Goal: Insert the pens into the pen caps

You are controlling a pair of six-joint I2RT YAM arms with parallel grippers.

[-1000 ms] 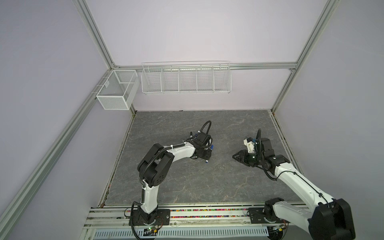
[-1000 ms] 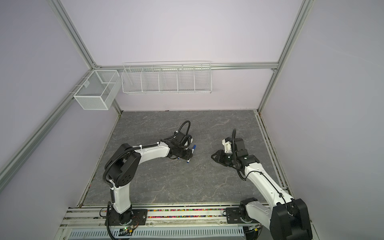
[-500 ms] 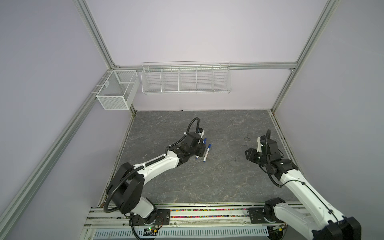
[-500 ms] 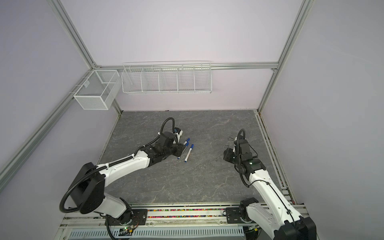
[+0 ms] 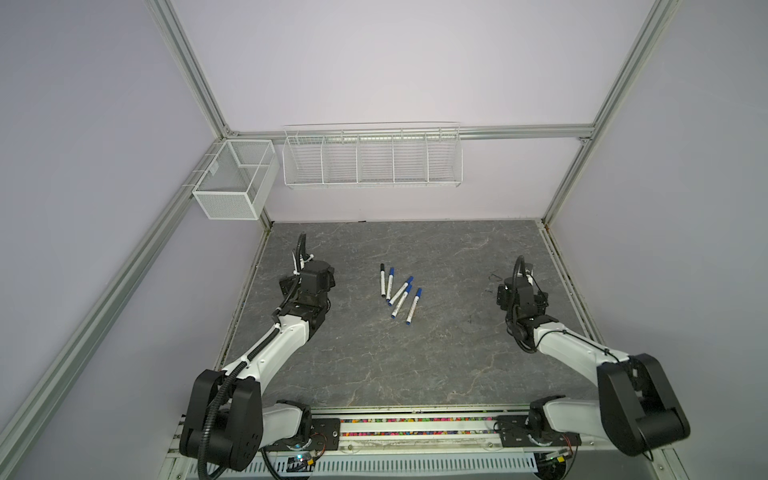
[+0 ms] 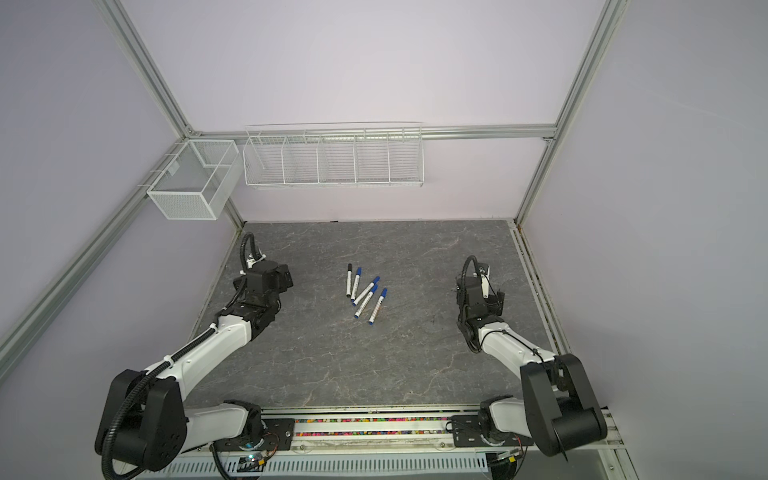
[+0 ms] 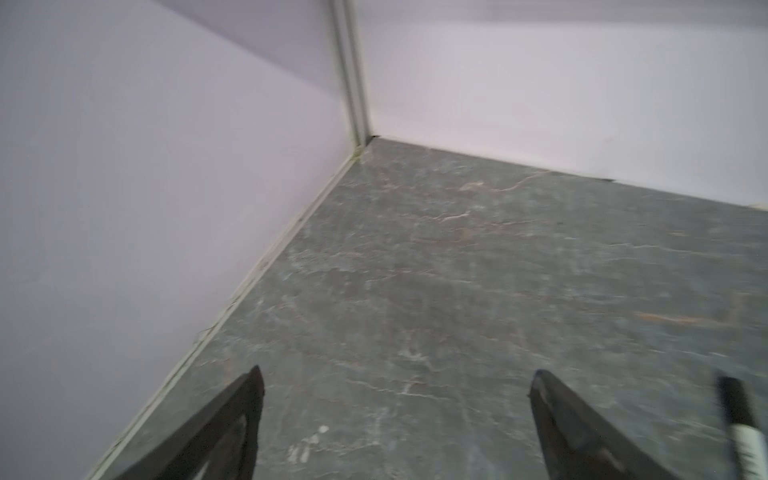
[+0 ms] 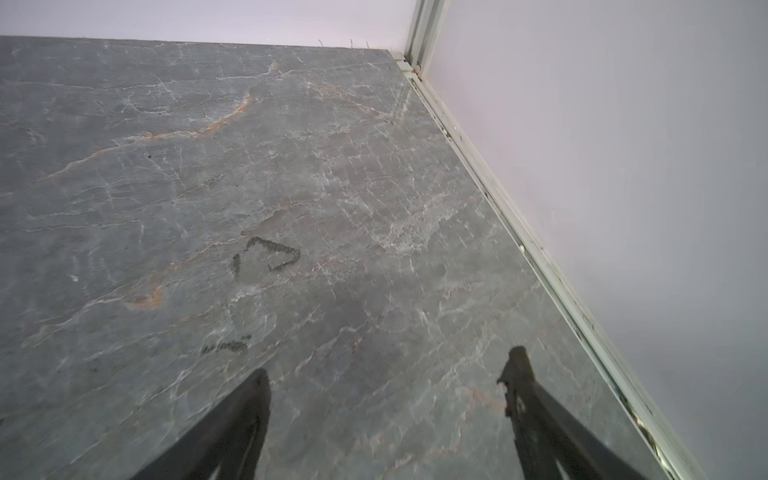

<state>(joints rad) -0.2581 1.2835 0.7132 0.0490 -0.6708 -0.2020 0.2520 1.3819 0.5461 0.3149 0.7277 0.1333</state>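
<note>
Several white pens [image 5: 400, 291] [image 6: 365, 291] lie loosely fanned on the middle of the grey table [image 5: 436, 353]. Each wears one of the pen caps on its far end: one black [image 5: 381, 268], the others blue [image 5: 409, 279]. My left gripper [image 7: 397, 382] hangs open and empty over the table's left side, well left of the pens. The black-capped pen [image 7: 744, 419] shows at the edge of the left wrist view. My right gripper [image 8: 388, 370] stands open and empty near the right wall, far from the pens.
A white wire basket [image 5: 372, 162] hangs on the back wall and a mesh box [image 5: 232, 183] on the left frame. Dark scribbled marks [image 8: 266, 257] stain the table ahead of the right gripper. The side walls stand close to each gripper.
Both arms have drawn back from the middle to their own sides. Both grippers have opened wide. The pens now lie uncovered together in the middle.
</note>
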